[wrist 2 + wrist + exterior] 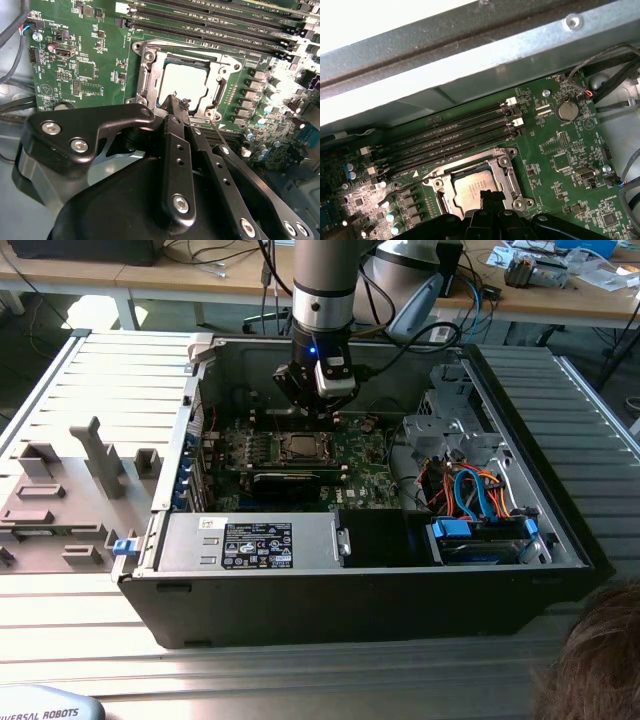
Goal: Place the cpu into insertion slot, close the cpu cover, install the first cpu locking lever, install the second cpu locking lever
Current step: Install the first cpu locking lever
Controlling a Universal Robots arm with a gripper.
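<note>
Your hand (176, 106) sits low over the motherboard (95, 65), its black fingers (172, 130) drawn together into one narrow tip with nothing visibly between them. In the second wrist view that tip ends right at the edge of the socket; whether it touches the metal there you cannot tell, since the fingers' own bulk hides the contact point. In the first wrist view the hand (490, 197) covers the near edge of the socket in the same way.

The cpu (185, 82) lies flat in the socket, its pale silver top facing up and its sides square to the socket. Being square, it has no long axis to speak of, and one edge is cut off by the fingertips. The cpu cover (147, 75) lies down flat around it as a silvery frame, with the chip showing through its open centre. In the first wrist view the cpu (472, 187) and cpu cover (502, 167) read the same. The locking levers are hard to make out; a thin wire beside the socket may be one, but you cannot be sure.

Beyond the socket run the long black memory slots (455, 135), parallel to one socket edge. In the exterior view the hand (315, 400) hangs inside the open computer case (560, 530), just past the socket, and the case rests on the ribbed metal bench (110, 370).
</note>
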